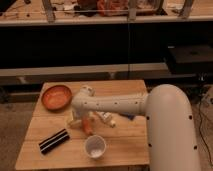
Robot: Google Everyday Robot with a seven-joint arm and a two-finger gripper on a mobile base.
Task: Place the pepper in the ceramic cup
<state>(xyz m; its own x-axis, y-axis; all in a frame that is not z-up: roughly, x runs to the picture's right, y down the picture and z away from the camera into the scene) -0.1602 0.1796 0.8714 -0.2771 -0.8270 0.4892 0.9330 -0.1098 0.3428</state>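
The pepper (88, 126) is a small tapered orange piece lying on the wooden table (120, 147), just under the end of my arm. The ceramic cup (95, 146) is a small round white cup with a greyish inside, standing upright near the table's front edge, a little in front of and right of the pepper. My gripper (80, 119) hangs at the end of the white arm, reaching down over the pepper with its open fingers on either side of it. The pale yellowish piece is a finger of the gripper.
An orange-brown bowl (56, 96) stands at the back left of the table. A black striped bar (54, 140) lies at the front left. A small white and blue object (107, 119) lies under the arm. Dark shelving stands behind the table.
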